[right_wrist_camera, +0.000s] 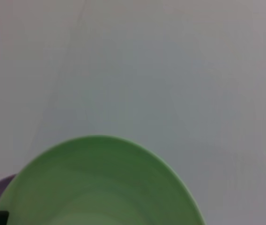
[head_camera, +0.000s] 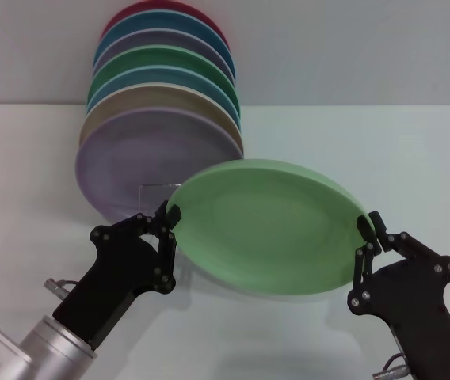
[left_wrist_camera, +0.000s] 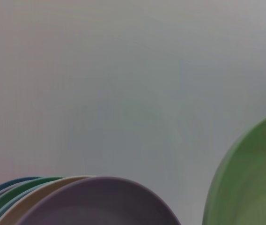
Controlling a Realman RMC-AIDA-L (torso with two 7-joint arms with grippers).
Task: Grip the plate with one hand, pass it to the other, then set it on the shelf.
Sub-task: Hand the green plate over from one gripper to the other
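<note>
Head view: plate (head_camera: 268,237) hangs tilted above the table (head_camera: 368,158), left gripper (head_camera: 171,215) and right gripper (head_camera: 369,227) each pinching opposite rims, before the stacked plates (head_camera: 142,158) in the shelf (head_camera: 155,190). Left wrist view: plate's edge beside the stack. Right wrist view: plate's rim fills the foreground.

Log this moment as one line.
phase: handover | plate: airborne, tilted | left gripper: on plate rim | right gripper: on opposite rim | shelf: plate not yet racked

Plate (head_camera: 268,237) between my left gripper (head_camera: 169,215) and my right gripper (head_camera: 370,229); shelf (head_camera: 155,192) behind plate; plate stack (head_camera: 158,127) in shelf.
</note>
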